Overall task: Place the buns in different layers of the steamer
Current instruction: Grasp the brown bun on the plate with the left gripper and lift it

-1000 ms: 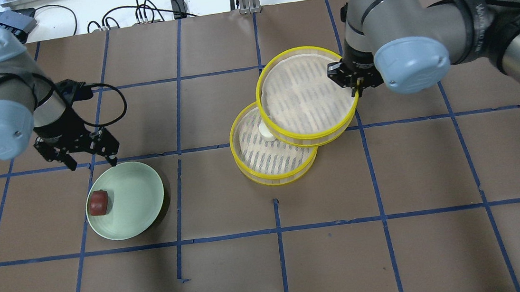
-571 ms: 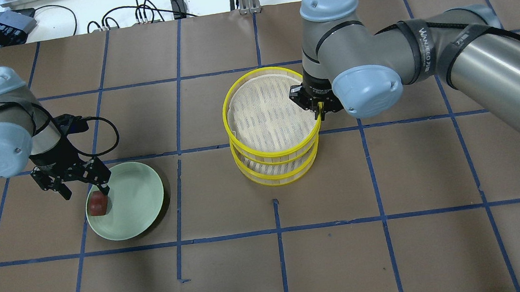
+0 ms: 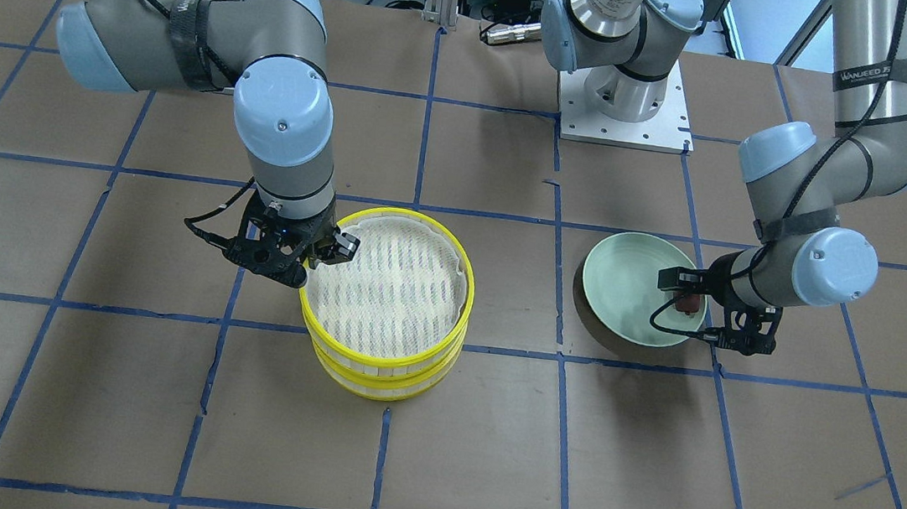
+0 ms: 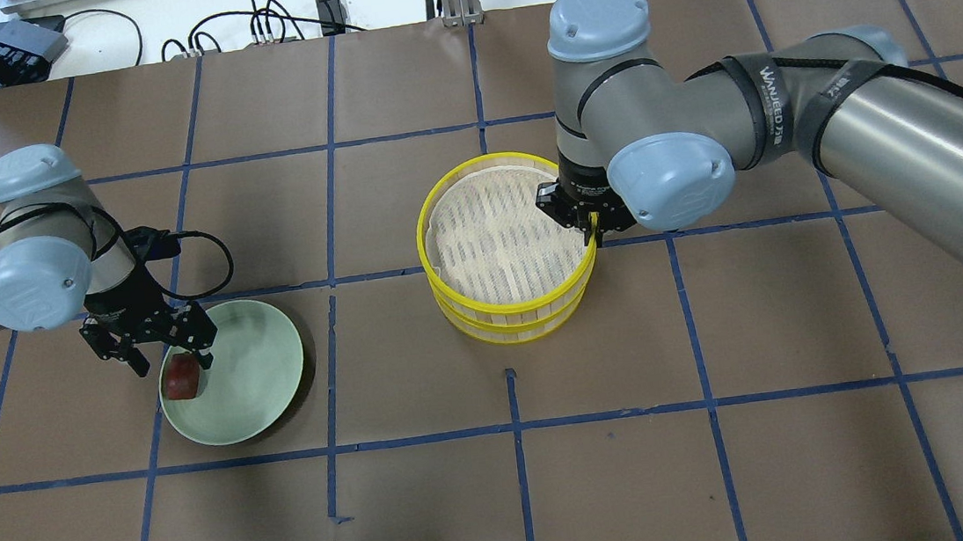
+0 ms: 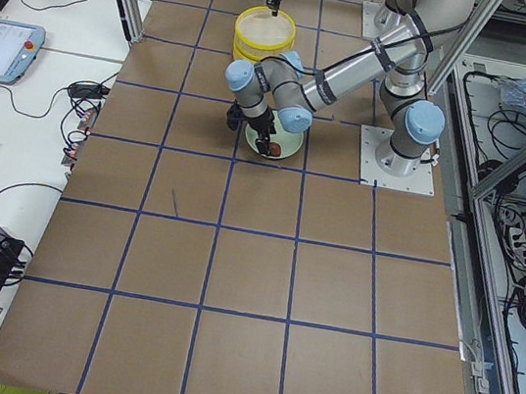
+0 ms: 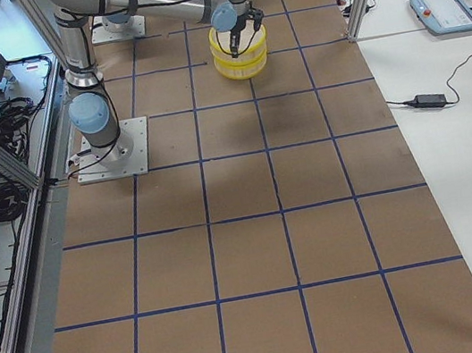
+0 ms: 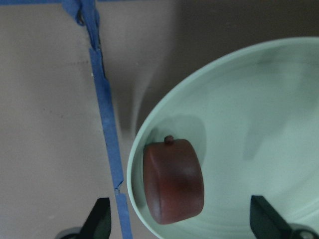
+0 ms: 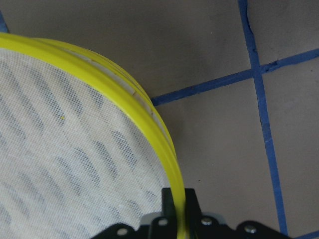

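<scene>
The dark reddish-brown bun [image 4: 182,376] lies at the left edge of the pale green plate [image 4: 259,389]. My left gripper [image 4: 173,364] is open and low over it, one finger on each side, as the left wrist view [image 7: 182,226] shows around the bun [image 7: 173,180]. My right gripper [image 4: 592,229] is shut on the yellow rim of the upper steamer layer [image 4: 424,223]. That layer sits stacked on the lower layer [image 4: 505,332]. The rim runs between the closed fingers in the right wrist view [image 8: 177,199]. The upper layer's mesh is bare. The white bun is hidden.
Brown table with a blue tape grid. The robot's base plate [image 3: 624,112] is at the far side in the front-facing view. Cables and boxes [image 4: 26,40] lie beyond the table's back edge.
My right arm carried the upper layer left and down until it stands stacked on the lower layer, covering the white bun. My left gripper moved down to straddle the brown bun.
</scene>
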Controlling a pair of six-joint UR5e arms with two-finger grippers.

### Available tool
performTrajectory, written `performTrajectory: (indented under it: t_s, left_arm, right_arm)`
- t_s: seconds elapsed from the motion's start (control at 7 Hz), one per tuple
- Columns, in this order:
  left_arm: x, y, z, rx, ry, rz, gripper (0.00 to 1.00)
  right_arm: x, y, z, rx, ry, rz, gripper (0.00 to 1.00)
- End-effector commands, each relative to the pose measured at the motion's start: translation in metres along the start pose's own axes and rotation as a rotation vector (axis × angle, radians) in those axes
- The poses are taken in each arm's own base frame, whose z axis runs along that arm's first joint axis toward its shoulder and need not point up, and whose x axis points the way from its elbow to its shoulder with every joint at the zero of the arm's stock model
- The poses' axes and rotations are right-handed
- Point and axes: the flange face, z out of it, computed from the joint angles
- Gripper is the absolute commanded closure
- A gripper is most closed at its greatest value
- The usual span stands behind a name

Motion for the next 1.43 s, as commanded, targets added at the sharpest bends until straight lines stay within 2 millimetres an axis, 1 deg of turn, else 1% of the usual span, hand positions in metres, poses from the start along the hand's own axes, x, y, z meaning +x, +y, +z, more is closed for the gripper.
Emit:
performTrajectory:
  t_s: [0.0,0.14,0.29,0.43,0.57,0.71,0.86,1.0,1.29]
  left_arm:
    - [0.005,0.001,0.012,-0.006,0.031,0.001,0.7]
    - [0.004,0.0,0.007,0.004,0.025,-0.001,0.86]
    - [0.004,0.001,-0.001,0.022,0.02,-0.004,0.98]
    - [0.011,0.001,-0.021,0.082,-0.002,-0.01,0.99]
    - [0.037,-0.001,-0.063,0.178,-0.036,-0.011,0.99]
    - [0.086,0.009,-0.111,0.272,-0.067,0.015,0.99]
    - [0.122,0.012,-0.143,0.342,-0.079,-0.01,0.99]
    - [0.138,0.011,-0.16,0.381,-0.054,-0.028,0.99]
    - [0.152,0.014,-0.189,0.45,0.092,-0.024,0.99]
  right_arm:
    - [-0.002,-0.002,0.0,0.012,-0.007,0.001,0.92]
    - [-0.002,-0.002,0.003,0.006,-0.006,0.001,0.92]
    - [-0.002,-0.002,0.002,0.011,-0.01,0.001,0.92]
    - [-0.002,-0.001,0.004,0.0,-0.013,0.002,0.92]
    - [-0.003,-0.003,0.008,-0.007,-0.009,-0.001,0.91]
    - [-0.005,-0.002,0.011,-0.013,-0.005,0.002,0.91]
    - [-0.005,-0.001,0.013,-0.013,0.0,-0.003,0.9]
    - [-0.005,-0.001,0.014,-0.014,0.006,-0.003,0.9]
    - [-0.006,-0.004,0.009,0.0,0.002,-0.005,0.9]
